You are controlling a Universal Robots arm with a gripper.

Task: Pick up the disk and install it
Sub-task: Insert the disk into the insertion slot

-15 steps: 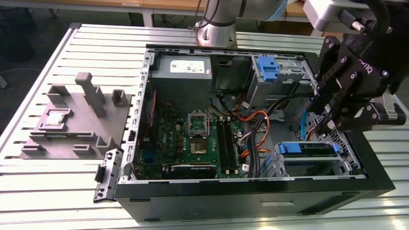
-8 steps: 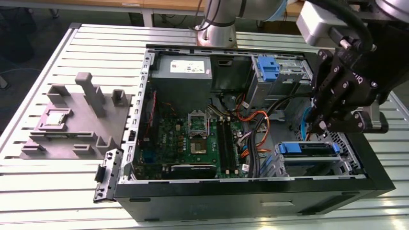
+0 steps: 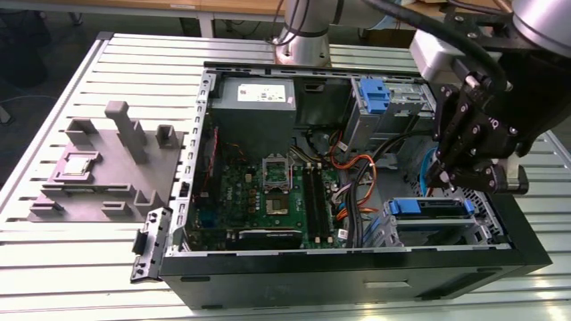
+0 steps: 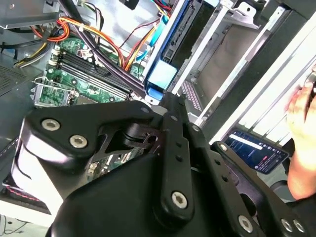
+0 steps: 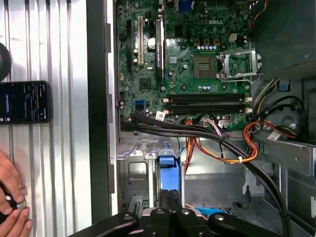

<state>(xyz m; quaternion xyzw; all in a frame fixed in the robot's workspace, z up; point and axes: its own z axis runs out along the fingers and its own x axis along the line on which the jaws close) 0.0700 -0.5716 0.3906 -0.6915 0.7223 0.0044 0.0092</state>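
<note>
Jaws of the gripper point(image 3: 439, 179) look pressed together at the exterior view's right, tips just above the disk point(image 3: 431, 207). The disk stands blue-framed in the drive cage at the computer case's point(image 3: 357, 271) lower right. Farther off lie the motherboard point(image 3: 267, 194) and the power supply point(image 3: 257, 93).

Disk point(image 3: 431, 208) sits in the metal drive cage at the corner of the open computer case, toward the exterior view's right. I can see its blue frame point(image 5: 168, 173) running along the exposed edge, with grey metal just beneath. It looks slotted in on edge, though I can't confirm it is fully seated. In both wrist views the blue edge lies between the cage walls, near the cable bundle.
</note>
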